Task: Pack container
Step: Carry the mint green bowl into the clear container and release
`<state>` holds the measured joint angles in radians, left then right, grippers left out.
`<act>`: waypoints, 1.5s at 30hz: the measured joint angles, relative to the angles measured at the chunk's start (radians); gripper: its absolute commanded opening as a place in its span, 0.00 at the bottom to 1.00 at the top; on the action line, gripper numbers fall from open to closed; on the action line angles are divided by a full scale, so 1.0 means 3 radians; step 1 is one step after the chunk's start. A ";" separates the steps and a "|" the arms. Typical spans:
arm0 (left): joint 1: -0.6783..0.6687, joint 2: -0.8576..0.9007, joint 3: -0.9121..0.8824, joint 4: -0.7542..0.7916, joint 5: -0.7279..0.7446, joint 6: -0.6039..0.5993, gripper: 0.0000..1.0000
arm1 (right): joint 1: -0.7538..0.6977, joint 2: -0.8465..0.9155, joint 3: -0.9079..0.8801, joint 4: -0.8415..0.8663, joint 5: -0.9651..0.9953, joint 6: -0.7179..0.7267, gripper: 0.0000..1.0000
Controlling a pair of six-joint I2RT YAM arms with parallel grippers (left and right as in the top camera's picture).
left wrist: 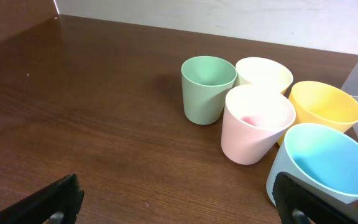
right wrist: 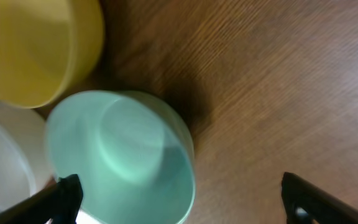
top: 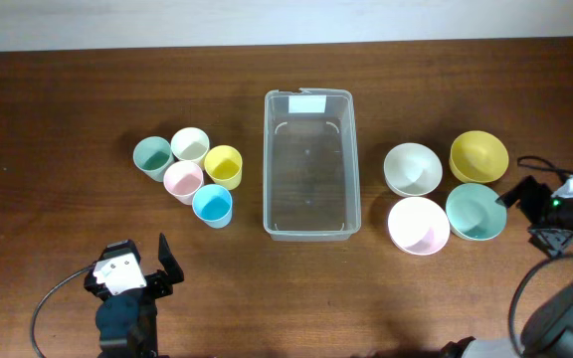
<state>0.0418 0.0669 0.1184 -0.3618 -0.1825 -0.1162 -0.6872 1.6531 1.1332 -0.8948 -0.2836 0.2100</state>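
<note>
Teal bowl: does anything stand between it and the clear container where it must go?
Yes. The pink bowl lies right between the teal bowl and the container, with the white bowl just beyond it. A path lifted over them looks free.

My left claw [left wrist: 176,190] was held up above the table with fingers spread wide, gripping nothing; my right claw [right wrist: 180,186] gaped likewise.

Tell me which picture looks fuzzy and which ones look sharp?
Right wrist view: fuzzy, the round teal plastic bowl and the yellow plastic bowl have smeared edges, perhaps from being so close. Left wrist view: sharp, the mint-green plastic cup has a crisp rim. Overhead view: sharp and evenly lit, with a pale sheen on the clear rectangular plastic container.
</note>
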 measured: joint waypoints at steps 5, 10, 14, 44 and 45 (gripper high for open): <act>0.0000 0.0000 0.0000 0.0000 -0.0001 0.0000 1.00 | 0.0003 0.0519 0.0000 0.0212 -0.0281 0.0022 0.68; 0.0000 0.0000 0.0000 0.0000 -0.0001 0.0000 1.00 | 0.0003 0.0726 -0.0001 0.0458 -0.0429 0.0109 0.33; 0.0000 0.0000 0.0000 0.0000 -0.0001 0.0000 1.00 | 0.0003 0.0743 -0.0006 0.0490 -0.0474 0.0181 0.04; 0.0000 -0.0003 0.0000 0.0001 0.0000 0.0000 1.00 | 0.3048 0.0965 0.1788 0.0521 -0.0079 0.0448 0.04; 0.0000 -0.0003 0.0000 0.0000 0.0000 0.0000 1.00 | 0.3062 0.1069 0.1788 0.0563 -0.0078 0.0456 0.04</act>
<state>0.0418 0.0662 0.1184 -0.3618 -0.1825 -0.1162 0.2314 1.9739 1.6695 -0.7258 -0.3069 0.3470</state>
